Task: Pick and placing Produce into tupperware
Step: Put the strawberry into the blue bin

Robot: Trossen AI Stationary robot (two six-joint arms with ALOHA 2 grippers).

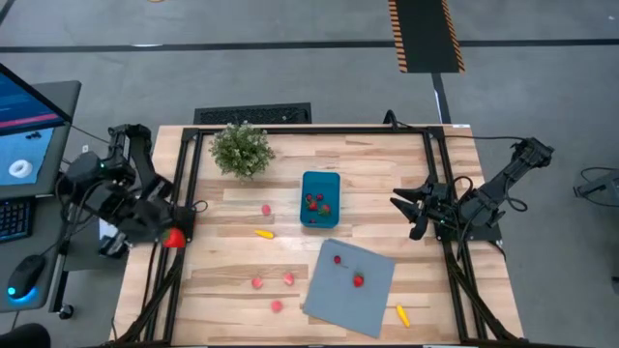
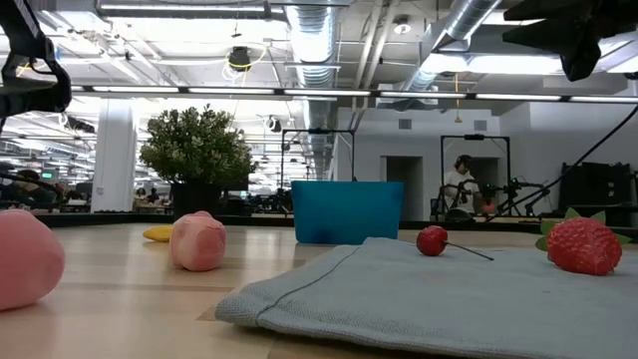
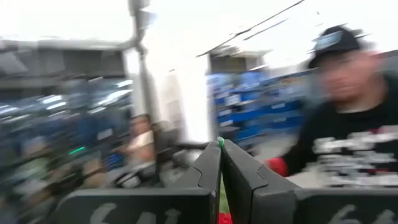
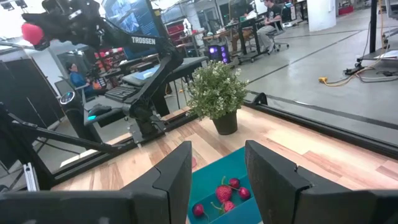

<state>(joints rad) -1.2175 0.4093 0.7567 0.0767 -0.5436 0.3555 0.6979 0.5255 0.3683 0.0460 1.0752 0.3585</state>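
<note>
The teal tupperware [image 1: 320,180] stands mid-table with several red pieces of produce [image 4: 225,191] inside. More produce lies loose: pink pieces [image 1: 288,278], a yellow one [image 1: 263,233], and a cherry [image 2: 432,240] and a strawberry [image 2: 584,245] on the grey-blue sheet [image 1: 372,304]. My left gripper [image 1: 174,235] is raised at the table's left edge, shut on a red strawberry-like piece [image 4: 31,32]. My right gripper [image 1: 406,216] hangs open at the table's right side, pointing at the tupperware, nothing between its fingers. My left gripper pinches the red piece between its two shut fingers [image 3: 205,171]. A green tip [image 3: 220,142] sticks out at the fingers' free ends and red [image 3: 224,218] shows lower down in the slit. The piece is lifted clear of the table, over its left side.
A bushy potted plant [image 1: 242,148] stands at the far left of the table. A black frame runs along the table's sides [image 1: 189,193]. A person in a dark shirt [image 3: 348,143] is beyond the left arm. A yellow-orange piece [image 1: 401,314] lies near the front edge.
</note>
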